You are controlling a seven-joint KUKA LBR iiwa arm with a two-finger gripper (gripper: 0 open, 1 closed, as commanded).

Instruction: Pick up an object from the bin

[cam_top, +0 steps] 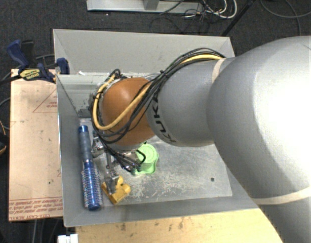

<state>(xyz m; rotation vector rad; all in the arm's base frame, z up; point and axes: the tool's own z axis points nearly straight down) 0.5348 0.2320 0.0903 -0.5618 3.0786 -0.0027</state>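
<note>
Yellow angular block (120, 191) beside tool (111, 181)

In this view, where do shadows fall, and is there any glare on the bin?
Camera view: the arm shades the bin floor beneath it, near the green thing. Same view: a soft sheen on the arm's grey shell, no hard glare on the floor.

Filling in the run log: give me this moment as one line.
gripper: low over small yellow object, lower left of bin | neighbours: blue hairbrush view-left, green plastic piece view-right
</note>
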